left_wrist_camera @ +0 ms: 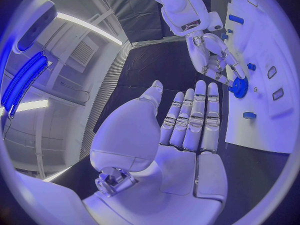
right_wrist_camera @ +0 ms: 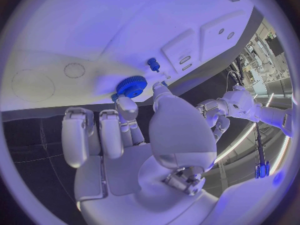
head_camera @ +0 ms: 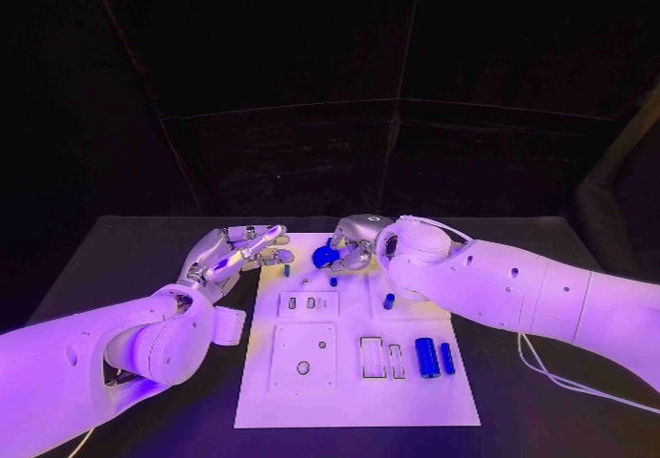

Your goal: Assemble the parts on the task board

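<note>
At the task board's (head_camera: 261, 405) far end, the right hand (head_camera: 360, 240) pinches a blue gear (head_camera: 326, 256), likely needing seating; the left hand (head_camera: 237, 253) hovers spread.

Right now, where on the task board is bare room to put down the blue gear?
The task board is bare along its near edge, below the square plate and the two blue cylinders. The far end is crowded: the right hand holds the blue gear there, the left hand is open beside it, and small blue pegs stand nearby.
</note>
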Controlling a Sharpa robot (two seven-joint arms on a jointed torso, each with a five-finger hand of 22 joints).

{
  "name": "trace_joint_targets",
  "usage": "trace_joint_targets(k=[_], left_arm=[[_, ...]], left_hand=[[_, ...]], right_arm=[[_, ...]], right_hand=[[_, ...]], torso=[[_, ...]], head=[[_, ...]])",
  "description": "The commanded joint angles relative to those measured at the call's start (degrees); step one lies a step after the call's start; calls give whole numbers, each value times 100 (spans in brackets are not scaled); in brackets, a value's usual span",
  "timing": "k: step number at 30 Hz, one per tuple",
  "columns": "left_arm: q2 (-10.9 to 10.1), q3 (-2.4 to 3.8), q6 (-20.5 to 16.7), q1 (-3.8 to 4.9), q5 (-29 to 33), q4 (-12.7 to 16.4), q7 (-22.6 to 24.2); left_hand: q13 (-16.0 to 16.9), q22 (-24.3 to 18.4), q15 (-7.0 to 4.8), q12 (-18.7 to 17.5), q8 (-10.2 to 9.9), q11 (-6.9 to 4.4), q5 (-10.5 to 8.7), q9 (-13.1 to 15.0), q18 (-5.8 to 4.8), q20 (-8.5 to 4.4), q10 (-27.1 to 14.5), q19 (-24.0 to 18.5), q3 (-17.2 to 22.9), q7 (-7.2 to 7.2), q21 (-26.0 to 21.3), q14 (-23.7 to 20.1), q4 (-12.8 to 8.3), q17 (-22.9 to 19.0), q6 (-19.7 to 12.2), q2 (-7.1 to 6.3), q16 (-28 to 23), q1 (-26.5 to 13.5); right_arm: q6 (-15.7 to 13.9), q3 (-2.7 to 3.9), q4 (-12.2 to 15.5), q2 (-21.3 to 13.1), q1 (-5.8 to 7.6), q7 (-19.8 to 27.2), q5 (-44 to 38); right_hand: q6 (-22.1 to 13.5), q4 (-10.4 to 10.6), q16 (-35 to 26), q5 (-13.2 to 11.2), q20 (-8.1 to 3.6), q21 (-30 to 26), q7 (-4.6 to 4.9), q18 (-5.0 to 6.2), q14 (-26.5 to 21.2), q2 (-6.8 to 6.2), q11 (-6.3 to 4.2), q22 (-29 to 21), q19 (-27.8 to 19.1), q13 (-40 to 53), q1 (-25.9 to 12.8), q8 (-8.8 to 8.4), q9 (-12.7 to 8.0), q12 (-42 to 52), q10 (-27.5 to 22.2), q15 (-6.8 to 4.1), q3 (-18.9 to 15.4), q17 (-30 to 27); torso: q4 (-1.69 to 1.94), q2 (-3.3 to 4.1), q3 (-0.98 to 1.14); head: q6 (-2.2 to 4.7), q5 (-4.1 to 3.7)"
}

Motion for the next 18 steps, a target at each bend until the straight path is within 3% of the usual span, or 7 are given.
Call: trace_joint_targets(k=[1,6,10,14,18], left_arm=[[-4,5,60,10,-33,6,22],[-13,5,66,10,-33,-2,25],[-21,5,69,10,-33,-22,29],[-32,5,76,11,-33,-45,30],[-41,5,93,12,-33,-67,25]], left_hand=[[-7,-7,36,-39,-36,25,-28,-6,82,10,8,38,-2,35,-28,4,-47,6,18,52,-39,-3],[-7,-7,36,-39,-36,25,-28,-6,82,10,8,38,-2,35,-28,4,-47,6,18,52,-39,-3],[-7,-7,36,-39,-36,25,-28,-6,82,10,8,38,-2,35,-28,4,-47,6,18,52,-39,-3],[-7,-7,36,-39,-36,25,-28,-6,82,10,8,38,-2,35,-28,4,-47,6,18,52,-39,-3],[-9,-11,37,-47,-42,27,-28,-7,82,11,2,40,-3,36,-32,5,-58,8,14,55,-45,-3]], right_arm=[[-175,0,45,-56,11,43,94],[-996,-2,219,-282,9,229,151],[-1446,-3,448,-641,8,763,638],[-1465,-4,609,-1042,10,1383,1408],[-1259,-4,675,-1518,12,1961,2208]], right_hand=[[80,-11,26,55,36,21,-10,-116,357,78,11,679,13,32,44,-7,12,69,51,48,-62,292],[178,-58,31,197,32,29,-16,-120,359,142,5,697,26,170,202,8,23,242,121,44,-167,304],[262,-145,14,319,21,24,-36,-117,350,191,-14,689,18,194,426,12,25,271,120,29,-236,271],[366,-423,-60,187,-4,-29,-69,-89,315,255,-50,572,-73,164,921,30,30,223,70,-2,-172,134],[409,-781,-77,129,-30,-61,-93,-75,312,211,-81,510,-121,84,1429,27,26,112,-5,-30,-72,119]], torso=[[4,-4,1],[0,-7,6],[-4,-9,4],[-18,-13,4],[-30,-11,5]], head=[[-2,-6],[15,-5],[34,-11],[51,-6],[73,-10]])
